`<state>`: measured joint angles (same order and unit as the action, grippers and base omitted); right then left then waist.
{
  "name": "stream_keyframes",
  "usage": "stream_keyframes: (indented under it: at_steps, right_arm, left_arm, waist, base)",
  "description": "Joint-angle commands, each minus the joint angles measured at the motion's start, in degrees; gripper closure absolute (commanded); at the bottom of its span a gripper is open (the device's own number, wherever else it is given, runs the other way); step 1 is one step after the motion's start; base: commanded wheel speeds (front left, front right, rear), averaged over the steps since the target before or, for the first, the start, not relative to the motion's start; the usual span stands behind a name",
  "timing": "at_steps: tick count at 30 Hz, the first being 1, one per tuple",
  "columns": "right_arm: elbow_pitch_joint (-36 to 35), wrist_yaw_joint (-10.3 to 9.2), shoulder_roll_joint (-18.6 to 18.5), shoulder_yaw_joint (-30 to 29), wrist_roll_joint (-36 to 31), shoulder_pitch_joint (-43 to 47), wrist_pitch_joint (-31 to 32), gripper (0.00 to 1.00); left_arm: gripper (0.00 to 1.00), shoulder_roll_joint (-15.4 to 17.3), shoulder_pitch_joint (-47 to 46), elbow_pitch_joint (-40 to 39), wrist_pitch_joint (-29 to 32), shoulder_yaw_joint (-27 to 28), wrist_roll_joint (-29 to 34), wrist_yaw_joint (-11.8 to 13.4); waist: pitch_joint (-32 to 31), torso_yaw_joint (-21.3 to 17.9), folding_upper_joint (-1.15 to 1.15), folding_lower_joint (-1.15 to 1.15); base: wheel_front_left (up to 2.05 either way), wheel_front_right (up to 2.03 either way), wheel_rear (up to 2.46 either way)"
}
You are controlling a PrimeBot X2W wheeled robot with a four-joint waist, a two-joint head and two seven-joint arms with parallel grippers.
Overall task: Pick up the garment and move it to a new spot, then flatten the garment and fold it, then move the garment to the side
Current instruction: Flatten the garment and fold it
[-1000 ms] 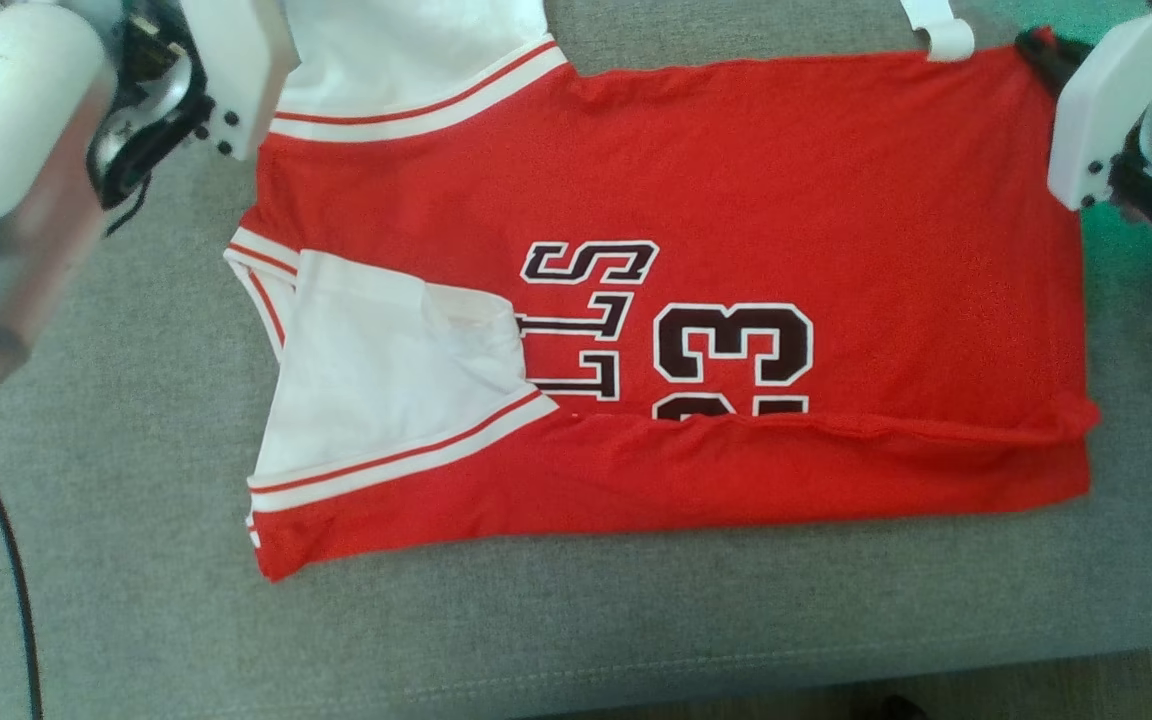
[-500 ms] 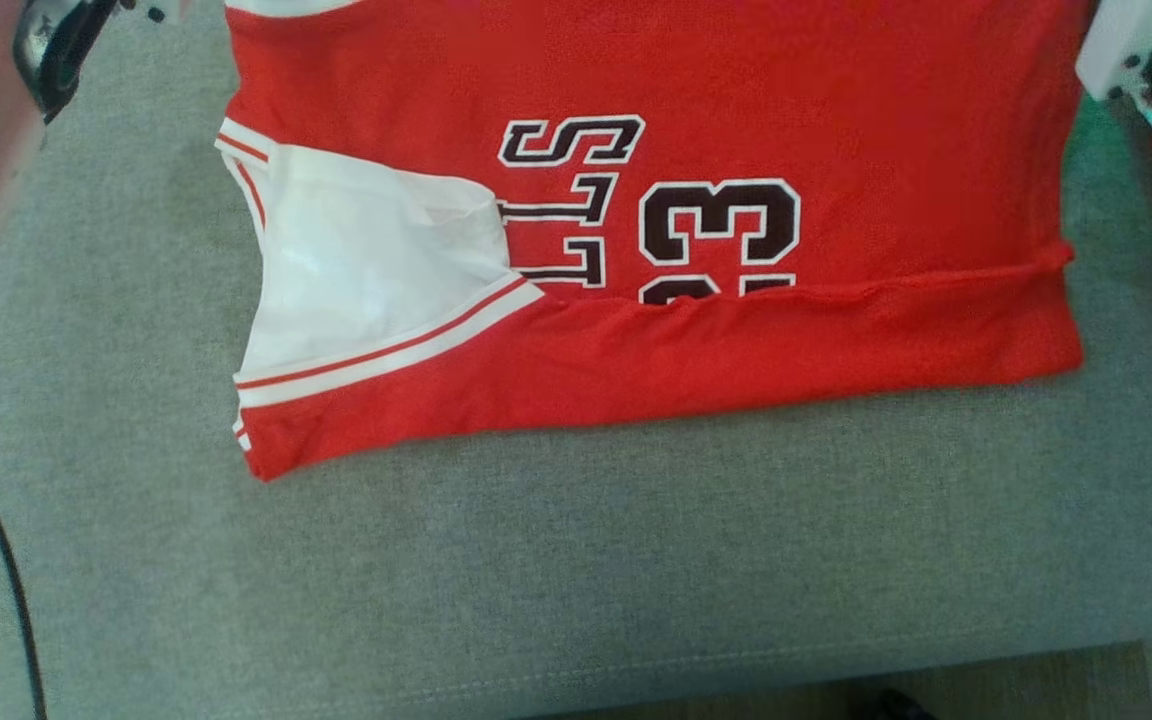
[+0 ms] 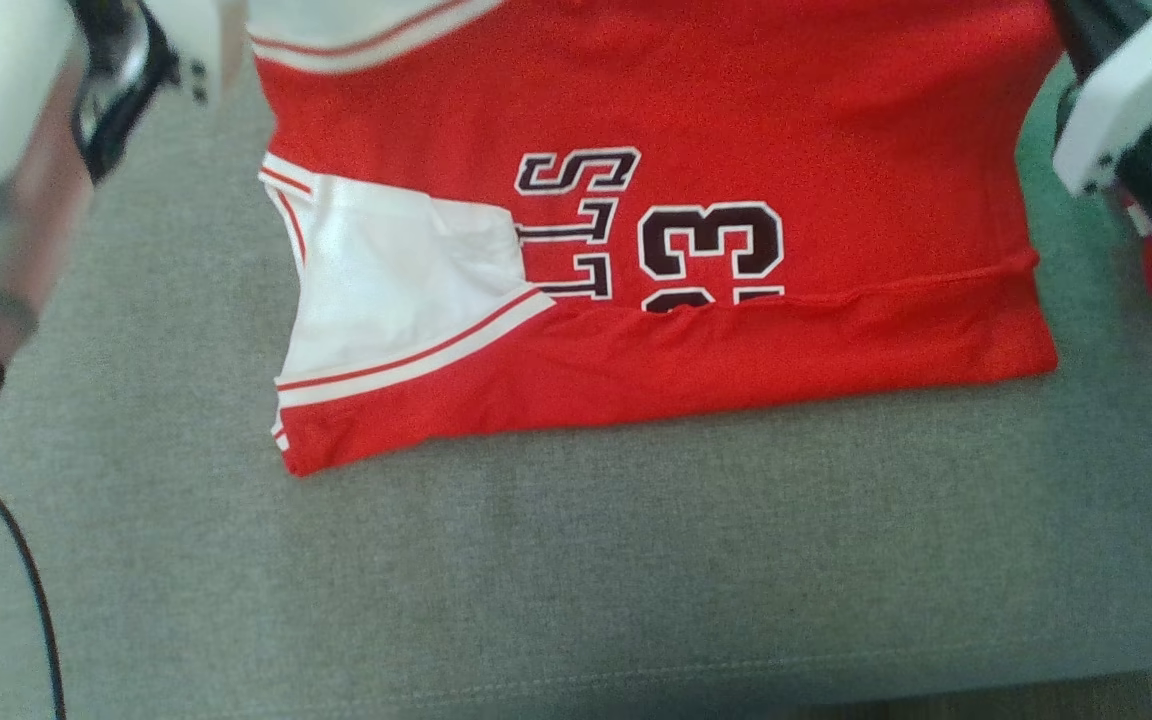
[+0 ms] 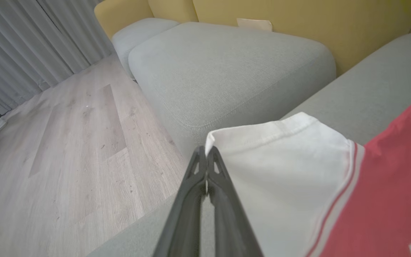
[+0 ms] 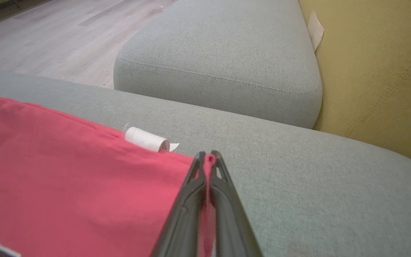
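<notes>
Where the garment lies: the red garment (image 3: pixel 876 200) is spread across the grey sofa seat (image 3: pixel 576 590), collar end to the left, hem end to the right, its far part running off the top of the head view.
Left gripper: the left gripper (image 4: pixel 206 153) has its dark fingers pressed together on the hem corner of the white far sleeve (image 4: pixel 280 171), at the garment's far left.
Right gripper: the right gripper (image 5: pixel 208 157) has its fingers closed on a nip of red cloth at the far right corner; red shows between the two fingers.
Near flap: a long red strip (image 3: pixel 736 350) along the near edge is already turned up over the body, covering the lower half of the black lettering (image 3: pixel 711 240).
Near sleeve: the white near sleeve (image 3: pixel 396 290) lies tucked in over the chest on the left, fairly flat.
Tag: a small white rolled label (image 5: pixel 146 140) pokes out from the far edge, just beside the right gripper.
Surroundings: a second grey cushion (image 4: pixel 227 71) sits beyond, then yellow backrest (image 5: pixel 376 71) and pale wood floor (image 4: pixel 66 142).
Done so far, by my reading: the garment looks placed and smoothed out, and the first lengthwise fold on the near side is made.
Step in hand, I'd guess: with both far corners pinched, the far long edge is set to be brought toward the near side to match the flap.
Left to do: that far fold, probably a fold across to shorten it, then shifting the bundle to the side.
Watch for: the thin cloth slipping out of either pinch, or the near flap being dragged open.
</notes>
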<state>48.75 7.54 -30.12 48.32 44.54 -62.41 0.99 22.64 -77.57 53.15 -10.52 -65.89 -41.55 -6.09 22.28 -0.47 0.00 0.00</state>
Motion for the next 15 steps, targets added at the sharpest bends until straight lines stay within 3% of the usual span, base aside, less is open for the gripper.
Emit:
stream_keyframes:
  at_steps: [1, 9, 15]
  right_arm:
    - [-2.06, -0.05, -1.88, 0.53, 1.14, 1.62, -0.31, 1.00]
    - [-8.49, -0.05, -8.10, 3.98, 7.24, 9.53, 2.33, 1.00]
    - [-13.87, -0.05, -12.30, 7.08, 10.44, 14.65, 4.23, 1.00]
  left_arm:
    - [1.00, 3.10, -0.89, -1.62, 0.30, 1.32, -0.49, 0.01]
    - [1.00, 8.28, 6.94, -12.50, 5.29, -0.59, -2.86, -0.02]
    - [1.00, 15.65, 13.64, -26.13, 12.89, -2.12, -6.30, 1.11]
  waist:
    - [-2.00, 0.45, 0.00, 0.00]
    - [-7.33, 2.60, 0.00, 0.00]
    - [-9.75, 3.97, 0.00, 0.00]
  base:
    - [0.00, 0.00, 0.00]
    - [0.00, 0.00, 0.00]
    - [0.00, 0.00, 0.00]
